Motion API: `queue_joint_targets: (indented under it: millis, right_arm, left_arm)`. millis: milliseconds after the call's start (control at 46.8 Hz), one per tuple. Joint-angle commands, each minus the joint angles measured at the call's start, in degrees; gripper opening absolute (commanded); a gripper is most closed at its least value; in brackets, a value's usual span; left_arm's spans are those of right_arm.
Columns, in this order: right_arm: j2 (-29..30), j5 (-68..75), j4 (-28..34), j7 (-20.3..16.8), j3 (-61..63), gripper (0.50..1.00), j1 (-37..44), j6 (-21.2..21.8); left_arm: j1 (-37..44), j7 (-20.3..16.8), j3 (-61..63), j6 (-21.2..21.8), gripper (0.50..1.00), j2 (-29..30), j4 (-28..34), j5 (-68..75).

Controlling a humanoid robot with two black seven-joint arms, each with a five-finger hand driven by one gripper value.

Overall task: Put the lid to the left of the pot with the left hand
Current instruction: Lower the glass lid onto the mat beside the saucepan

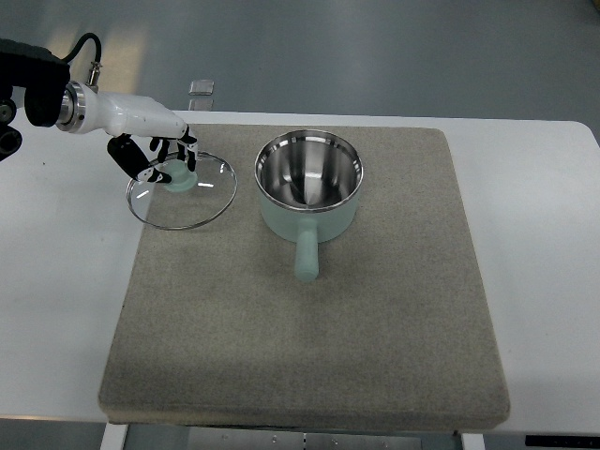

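A glass lid [192, 202] with a metal rim and a pale green knob [179, 177] sits at the mat's far left, left of the pot, its left rim reaching over the mat's edge. My left hand [159, 161], white with dark fingers, comes in from the upper left, and its fingers curl over the knob from behind. I cannot tell whether the lid rests flat or is slightly lifted. The pale green pot [309, 183] with a shiny steel inside stands uncovered at the mat's far middle, its handle [307, 255] pointing toward me. The right arm is out of view.
A grey felt mat [309, 328] covers most of the white table [553, 281]. A small clear object [202, 87] lies at the table's far edge behind the hand.
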Motion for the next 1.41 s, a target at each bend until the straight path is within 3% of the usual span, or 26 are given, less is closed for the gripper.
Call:
queue_joint_targets:
  millis: [0,299,1133,1240,1325,1389]
  right_arm:
    - [0.00,0.00,0.00,0.03,0.00,0.921,0.07,0.00]
    - [0.00,0.01,0.00,0.03,0.00,0.921,-0.02,0.00]
    - [0.00,0.01,0.00,0.03,0.00,0.921,-0.02,0.00]
    - [0.00,0.01,0.00,0.03,0.00,0.921,-0.02,0.00]
    - [0.00,0.01,0.00,0.03,0.00,0.921,0.07,0.00]
    - [0.00,0.01,0.00,0.03,0.00,0.921,-0.02,0.00]
  left_arm:
    - [0.30,-0.01,-0.06,0.30,0.500,-0.52,-0.01,0.60]
    - [3.21,-0.01,0.03,4.87,0.500,-2.36,0.60,6.22]
    - [4.26,0.08,0.82,5.93,0.500,-3.59,2.45,5.61]
    - [4.26,0.08,0.74,5.93,0.578,-3.59,2.54,5.35]
    - [4.35,0.08,0.65,6.01,0.747,-3.50,2.54,4.91]
    - [4.35,0.08,0.74,6.01,0.776,-3.50,2.54,3.68]
